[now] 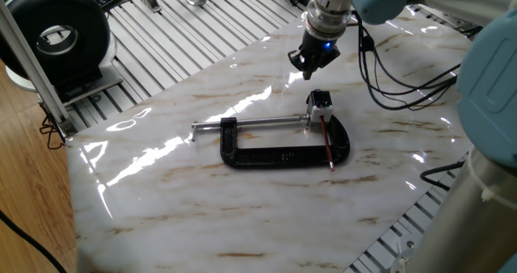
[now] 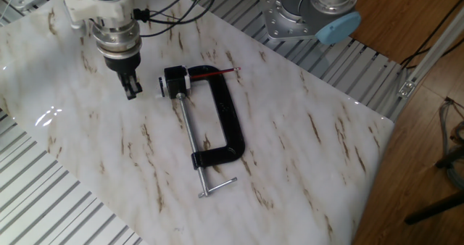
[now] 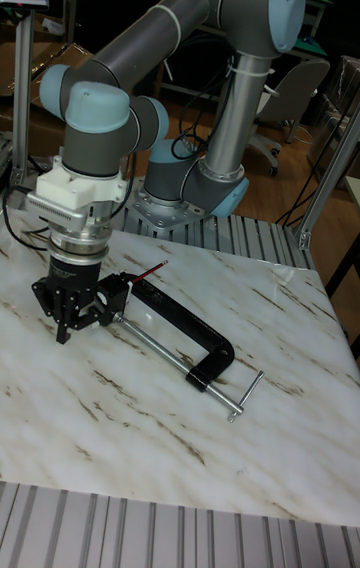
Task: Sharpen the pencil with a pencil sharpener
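Observation:
The pencil sharpener [image 1: 320,103] [image 2: 175,80], a small white block with a black top, sits at the clamp's screw end. The red pencil [image 1: 326,140] [image 2: 214,71] [image 3: 152,273] runs from the sharpener across the black C-clamp [image 1: 283,156] [image 2: 229,122] [image 3: 190,330]. My gripper [image 1: 311,63] [image 2: 131,90] [image 3: 78,323] hovers just beyond the sharpener, apart from it. It is nearly shut, with nothing between its fingers. In the tall fixed view the sharpener shows beside the gripper.
The clamp's silver screw rod [image 1: 258,123] [image 2: 191,140] lies flat on the marble table [image 1: 161,192]. A black round device [image 1: 56,35] stands off the table's far left on the ribbed metal surface. The arm's base [image 2: 308,13] stands beside the table.

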`<act>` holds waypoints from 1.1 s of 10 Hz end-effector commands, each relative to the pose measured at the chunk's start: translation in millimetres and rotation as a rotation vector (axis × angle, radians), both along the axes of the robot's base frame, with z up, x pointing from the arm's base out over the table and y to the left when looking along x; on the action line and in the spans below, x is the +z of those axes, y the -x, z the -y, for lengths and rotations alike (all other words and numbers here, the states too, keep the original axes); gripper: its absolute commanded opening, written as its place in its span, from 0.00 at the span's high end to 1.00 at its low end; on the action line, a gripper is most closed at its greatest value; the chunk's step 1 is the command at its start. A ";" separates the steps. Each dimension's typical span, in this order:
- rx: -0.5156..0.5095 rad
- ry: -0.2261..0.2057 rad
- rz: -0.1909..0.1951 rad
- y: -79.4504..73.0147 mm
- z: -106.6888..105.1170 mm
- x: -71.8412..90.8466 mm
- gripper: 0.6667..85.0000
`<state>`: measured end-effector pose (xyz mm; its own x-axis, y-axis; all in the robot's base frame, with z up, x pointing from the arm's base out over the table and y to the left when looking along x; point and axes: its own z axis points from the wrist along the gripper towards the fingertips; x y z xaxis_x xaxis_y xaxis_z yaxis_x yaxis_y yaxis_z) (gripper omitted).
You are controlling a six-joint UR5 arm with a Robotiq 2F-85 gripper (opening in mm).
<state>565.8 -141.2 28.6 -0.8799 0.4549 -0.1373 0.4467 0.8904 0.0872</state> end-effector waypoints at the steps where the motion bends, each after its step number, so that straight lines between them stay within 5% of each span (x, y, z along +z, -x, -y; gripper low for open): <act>1: -0.072 -0.053 -0.008 -0.5 -13.4 -3.8 1.00; 3: -0.062 -0.039 -0.018 0.4 -14.3 -3.1 0.93; 4: -0.030 -0.085 -0.013 1.1 -26.3 -0.2 0.84; 11: -0.002 -0.080 -0.026 22.0 -18.3 0.6 0.69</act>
